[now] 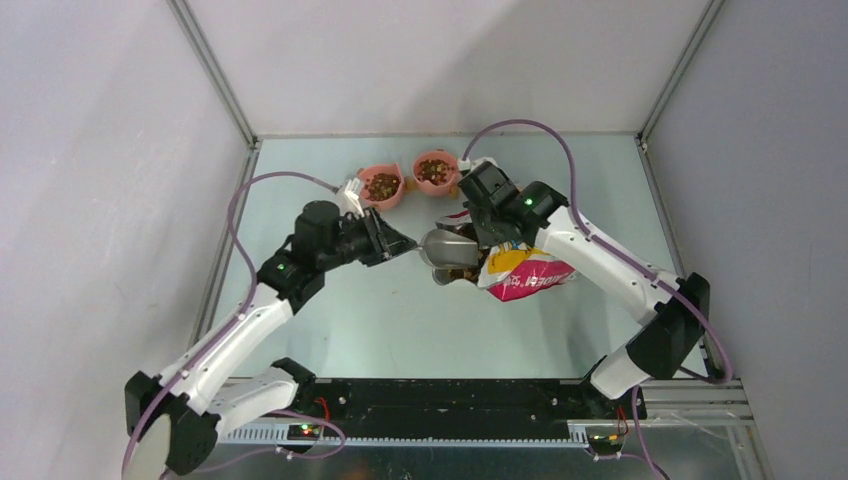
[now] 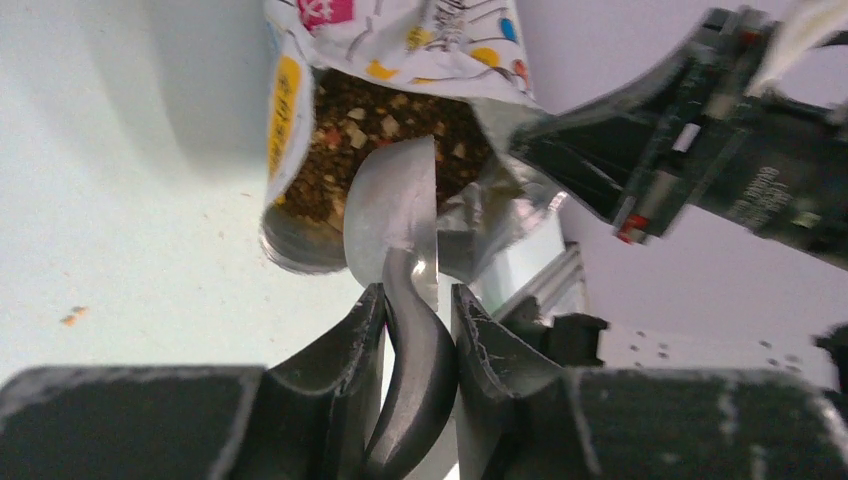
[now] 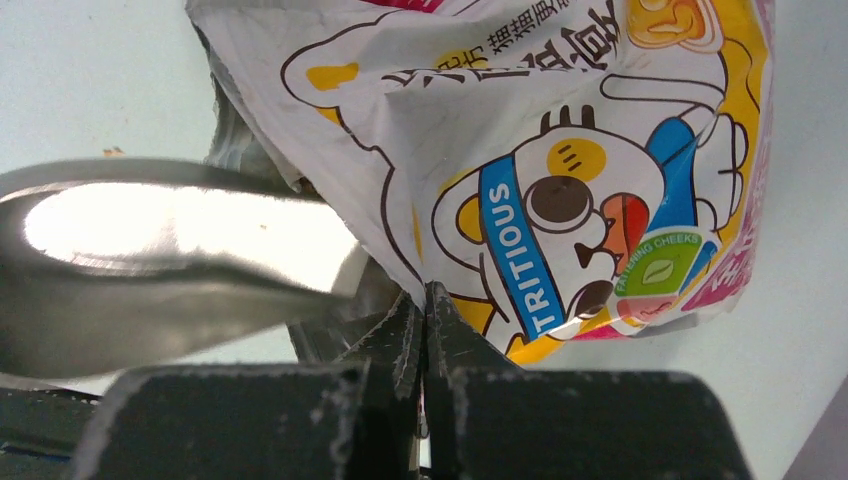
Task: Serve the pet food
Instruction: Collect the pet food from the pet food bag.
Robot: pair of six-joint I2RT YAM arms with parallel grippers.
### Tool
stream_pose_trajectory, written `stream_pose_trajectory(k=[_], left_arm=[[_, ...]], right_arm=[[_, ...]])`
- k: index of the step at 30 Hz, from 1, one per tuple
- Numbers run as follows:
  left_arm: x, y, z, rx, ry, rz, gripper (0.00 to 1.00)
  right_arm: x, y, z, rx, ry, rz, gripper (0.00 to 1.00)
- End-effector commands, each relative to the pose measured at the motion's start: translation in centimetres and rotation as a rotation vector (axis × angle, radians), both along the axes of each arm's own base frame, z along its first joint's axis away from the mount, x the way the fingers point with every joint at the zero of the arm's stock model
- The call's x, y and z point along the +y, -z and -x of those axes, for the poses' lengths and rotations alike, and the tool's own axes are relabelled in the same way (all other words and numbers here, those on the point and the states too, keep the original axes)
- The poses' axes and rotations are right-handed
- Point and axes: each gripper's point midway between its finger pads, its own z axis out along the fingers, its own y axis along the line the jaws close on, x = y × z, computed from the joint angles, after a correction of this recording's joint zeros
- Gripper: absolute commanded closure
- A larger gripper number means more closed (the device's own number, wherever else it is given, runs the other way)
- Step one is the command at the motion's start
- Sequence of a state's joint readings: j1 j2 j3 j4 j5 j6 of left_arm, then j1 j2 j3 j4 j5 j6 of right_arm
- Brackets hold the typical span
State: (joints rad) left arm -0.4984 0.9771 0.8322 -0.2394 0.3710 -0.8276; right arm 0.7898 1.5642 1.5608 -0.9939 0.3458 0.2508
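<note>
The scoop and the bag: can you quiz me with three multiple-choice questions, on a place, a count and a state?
1. Where is the head of the scoop? A) in a pink bowl B) at the open mouth of the bag C) by the arm bases
2. How many pink bowls? A) one B) four C) two
3. The left gripper is: A) shut on the scoop's handle B) wide open, empty C) out of view
Answers: 1 B, it sits against the kibble in the bag; 2 C, both at the far side; 3 A, it clamps the handle.
</note>
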Motion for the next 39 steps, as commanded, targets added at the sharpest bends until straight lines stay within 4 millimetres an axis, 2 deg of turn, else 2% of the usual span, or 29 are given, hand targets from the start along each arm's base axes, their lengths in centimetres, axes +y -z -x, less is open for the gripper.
stream_pose_trajectory(k=[1,6,7,8,14,19,22,23,24,25,26,27,28,29,30,31,33,35,36,39], left_arm=[[-0.3,-0.6,-3.6,-0.117,-0.132,-0.055,1.00],[-1.0,2.1,-5.2,-0.056,-0.241,-0.048,1.00],[-1.5,1.4,-5.7,-0.082,-0.251,-0.009,1.00],[-2.0,2.3,-5.8,-0.054,-0.258,0.006,1.00],[-4.8,2.9,-7.5,-0.065,-0.286,0.027,1.00],[-6.3,3.9,-8.8,-0.071,-0.355,0.004,1.00],[-7.7,4.3,-8.9,-0.070,-0.337,0.016,1.00],[-8.1,5.1,-8.9,-0.058,-0.327,0.016,1.00],[-8.8,4.6,-8.9,-0.068,-0.302,0.053,1.00],[-9.0,5.3,-8.7,-0.052,-0.293,0.059,1.00],[-9.4,4.9,-8.7,-0.062,-0.274,0.095,1.00],[-9.4,5.5,-8.4,-0.054,-0.260,0.103,1.00],[-10.0,4.4,-8.3,-0.080,-0.223,0.158,1.00],[-10.0,5.0,-8.1,-0.067,-0.211,0.169,1.00],[-10.4,4.0,-7.9,-0.078,-0.178,0.225,1.00],[-10.5,4.3,-7.5,-0.070,-0.159,0.242,1.00],[-10.6,2.9,-6.9,-0.097,-0.122,0.332,1.00],[-10.1,2.5,-6.5,-0.096,-0.118,0.363,1.00],[-9.7,1.7,-6.4,-0.110,-0.121,0.382,1.00],[-8.4,1.3,-5.7,-0.119,-0.132,0.386,1.00]], right_arm=[[-1.1,-0.8,0.3,-0.009,0.047,-0.065,1.00],[-2.1,-0.5,0.2,-0.006,0.088,-0.056,1.00],[-2.1,-0.6,0.2,-0.009,0.089,-0.059,1.00],[-2.1,-0.6,0.2,-0.010,0.090,-0.060,1.00],[-1.9,-0.6,0.2,-0.003,0.095,-0.063,1.00],[-2.4,-0.6,0.3,0.004,0.112,-0.055,1.00],[-2.7,-0.5,0.5,0.009,0.120,-0.046,1.00],[-2.9,-0.5,0.5,0.009,0.127,-0.046,1.00],[-3.0,-0.5,0.6,0.012,0.131,-0.044,1.00],[-3.1,-0.5,0.6,0.012,0.137,-0.046,1.00],[-3.2,-0.6,0.6,0.012,0.140,-0.050,1.00],[-3.2,-0.6,0.6,0.015,0.144,-0.055,1.00],[-3.2,-0.7,0.6,0.013,0.147,-0.062,1.00],[-3.2,-0.7,0.6,0.018,0.150,-0.072,1.00],[-3.1,-0.7,0.6,0.020,0.150,-0.079,1.00],[-3.1,-0.7,0.6,0.024,0.156,-0.086,1.00],[-3.0,-0.7,0.6,0.028,0.161,-0.098,1.00],[-2.9,-0.8,0.7,0.029,0.168,-0.110,1.00],[-3.0,-0.9,0.7,0.028,0.171,-0.117,1.00],[-3.0,-1.3,0.6,0.020,0.186,-0.142,1.00]])
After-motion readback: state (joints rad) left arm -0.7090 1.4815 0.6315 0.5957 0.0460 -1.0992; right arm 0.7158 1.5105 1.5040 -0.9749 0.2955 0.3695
